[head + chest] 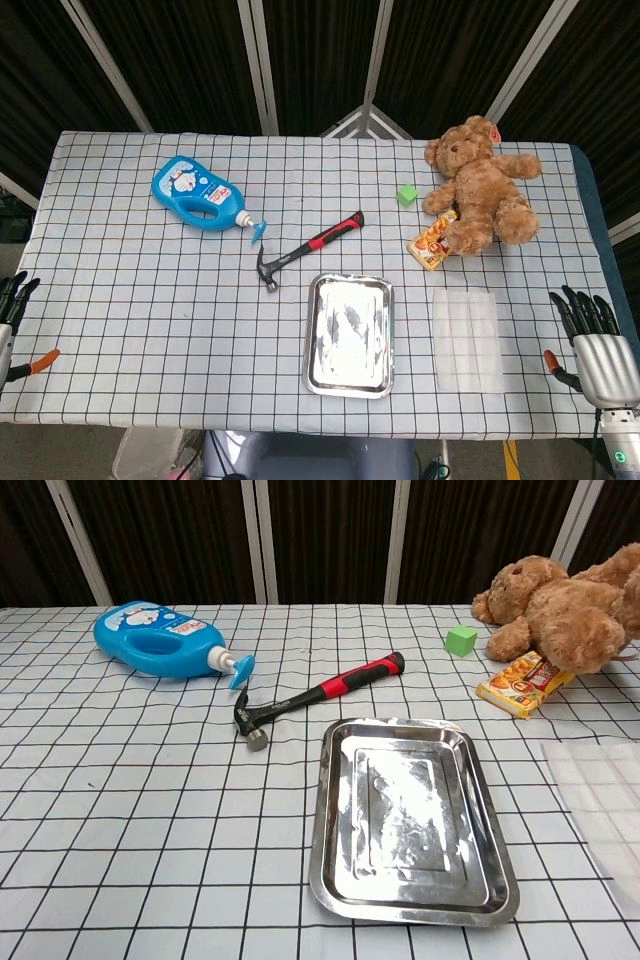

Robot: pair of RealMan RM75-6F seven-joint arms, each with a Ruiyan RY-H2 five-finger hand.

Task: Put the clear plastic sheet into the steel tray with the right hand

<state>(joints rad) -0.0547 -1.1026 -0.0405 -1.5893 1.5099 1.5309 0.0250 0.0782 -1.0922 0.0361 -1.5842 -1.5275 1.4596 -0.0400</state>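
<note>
We take the steel tray [350, 335] as our landmark; it lies empty near the front edge of the checked surface [130, 300]. The clear plastic sheet [466, 339] lies flat just to the right of the tray, apart from it, with a strip of bare cloth between them. In the chest view the sheet [600, 800] runs off the right edge of the picture.

Our right hand [592, 345] hangs beyond the sheet, at the right front corner of the surface, fingers spread and holding nothing. Our left hand [12, 310] shows only partly at the far left edge, well away from the tray; its fingers look apart and empty.

Behind the tray lies a hammer [305, 250] with a red and black handle. Further back and to the left a blue bottle [197, 193] lies on its side; it carries a cartoon picture, but we cannot read any writing on it. Behind the tray to the right sit a small green cube [406, 194], a yellow snack packet [433, 241] whose print is too small to read, and a brown teddy bear [480, 180].

Left of the tray the cloth lies bare out to the edge.
</note>
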